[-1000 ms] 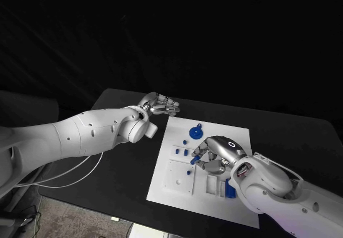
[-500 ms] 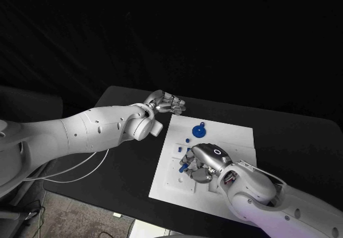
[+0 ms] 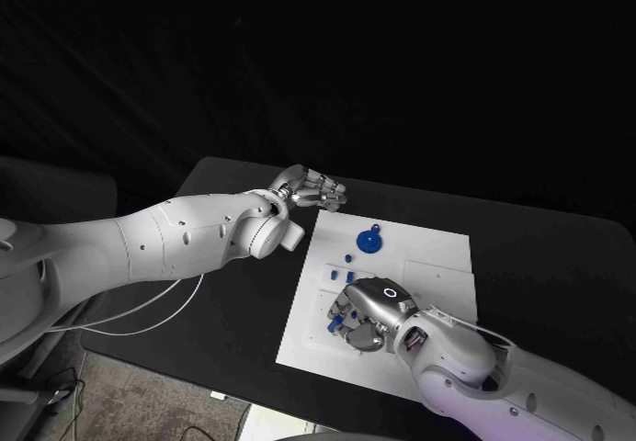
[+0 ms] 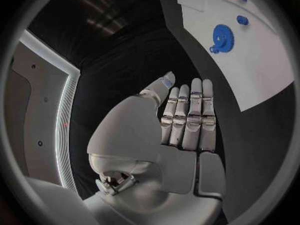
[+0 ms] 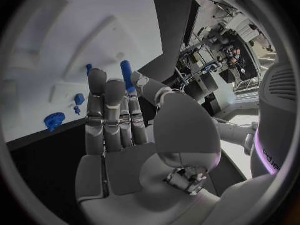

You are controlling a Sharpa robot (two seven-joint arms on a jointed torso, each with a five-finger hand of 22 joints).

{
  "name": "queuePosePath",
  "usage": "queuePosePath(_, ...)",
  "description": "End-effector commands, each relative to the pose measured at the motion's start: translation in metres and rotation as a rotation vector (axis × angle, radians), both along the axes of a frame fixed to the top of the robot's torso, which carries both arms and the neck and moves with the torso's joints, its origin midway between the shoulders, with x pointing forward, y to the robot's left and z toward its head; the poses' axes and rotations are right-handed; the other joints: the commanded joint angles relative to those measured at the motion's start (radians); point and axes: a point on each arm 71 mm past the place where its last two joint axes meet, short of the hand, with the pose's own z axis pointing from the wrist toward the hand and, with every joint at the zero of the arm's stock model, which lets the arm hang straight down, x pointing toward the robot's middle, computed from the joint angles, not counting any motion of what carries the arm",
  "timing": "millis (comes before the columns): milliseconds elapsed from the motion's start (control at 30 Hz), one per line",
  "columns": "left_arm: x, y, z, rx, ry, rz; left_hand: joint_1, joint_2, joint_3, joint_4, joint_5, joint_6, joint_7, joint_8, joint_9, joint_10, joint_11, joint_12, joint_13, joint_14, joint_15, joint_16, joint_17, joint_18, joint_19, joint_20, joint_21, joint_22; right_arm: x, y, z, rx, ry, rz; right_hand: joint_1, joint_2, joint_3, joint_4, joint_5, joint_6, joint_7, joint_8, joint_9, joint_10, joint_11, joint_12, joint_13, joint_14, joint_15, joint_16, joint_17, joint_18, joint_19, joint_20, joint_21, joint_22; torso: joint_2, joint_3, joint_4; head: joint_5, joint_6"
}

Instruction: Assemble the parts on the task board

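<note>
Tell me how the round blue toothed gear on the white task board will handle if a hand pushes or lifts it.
The round blue toothed gear looks like stiff plastic, probably light. Lying flat on the white task board, it would likely slide rather than tip. Stood on edge, its round rim could roll.

Left arm reaching in from nine o'clock, left hand (image 3: 309, 191) raised toward twelve, fingers (image 4: 190, 116) straight, side by side, holding nothing. Right arm entering from five o'clock, right hand (image 3: 366, 312) palm down, fingers (image 5: 106, 110) curled, holding a small blue peg.
</note>
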Motion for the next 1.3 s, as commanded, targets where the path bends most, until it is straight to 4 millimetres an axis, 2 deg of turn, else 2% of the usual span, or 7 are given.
queuePosePath(33, -0.0001, -0.0027, 0.0010, -0.011, -0.002, -0.016, -0.009, 0.004, -0.006, 0.002, 0.005, -0.002, -0.005, -0.002, 0.000, -0.008, -0.001, 0.000, 0.000, -0.006, 0.001, -0.003, 0.000, 0.014, 0.001, 0.003, -0.002, -0.001, -0.0024, 0.0028, -0.0030, -0.036, -0.009, 0.026, -0.003, 0.010, 0.001, -0.007, 0.007, 0.007, 0.002, 0.004, 0.001, 0.022, -0.013, 0.003, 0.001, 0.000, -0.006, 0.003, -0.001, 0.016, 0.029, -0.004, -0.004, 0.001, 0.000, 0.0006, 0.0003, 0.000, -0.002)
queuePosePath(633, -0.0001, -0.0014, 0.0010, -0.010, -0.002, -0.014, -0.009, 0.004, -0.006, 0.002, 0.005, -0.002, -0.005, -0.002, 0.000, -0.008, -0.001, 0.000, 0.000, -0.006, 0.001, -0.003, 0.000, 0.014, 0.001, 0.003, -0.002, -0.001, -0.0015, 0.0005, -0.0094, -0.080, -0.028, 0.013, -0.006, 0.011, 0.003, -0.013, 0.006, 0.008, 0.001, 0.004, 0.001, 0.023, -0.013, 0.003, 0.001, 0.000, -0.007, 0.004, -0.001, 0.017, 0.029, -0.005, -0.005, 0.006, 0.000, 0.0004, -0.0002, 0.001, -0.006)
queuePosePath(1300, -0.0001, -0.0012, 0.0009, -0.010, -0.002, -0.014, -0.009, 0.004, -0.006, 0.002, 0.005, -0.002, -0.005, -0.002, 0.000, -0.008, -0.001, 0.000, 0.000, -0.006, 0.001, -0.003, 0.000, 0.014, 0.001, 0.003, -0.002, -0.001, 0.0002, -0.0020, -0.0093, -0.086, -0.048, -0.006, -0.006, 0.010, 0.010, -0.015, 0.002, 0.010, 0.001, 0.004, 0.001, 0.024, -0.013, 0.003, 0.001, -0.001, -0.007, 0.005, 0.000, 0.017, 0.030, -0.005, -0.006, 0.010, 0.000, 0.0001, -0.0005, 0.001, -0.005)
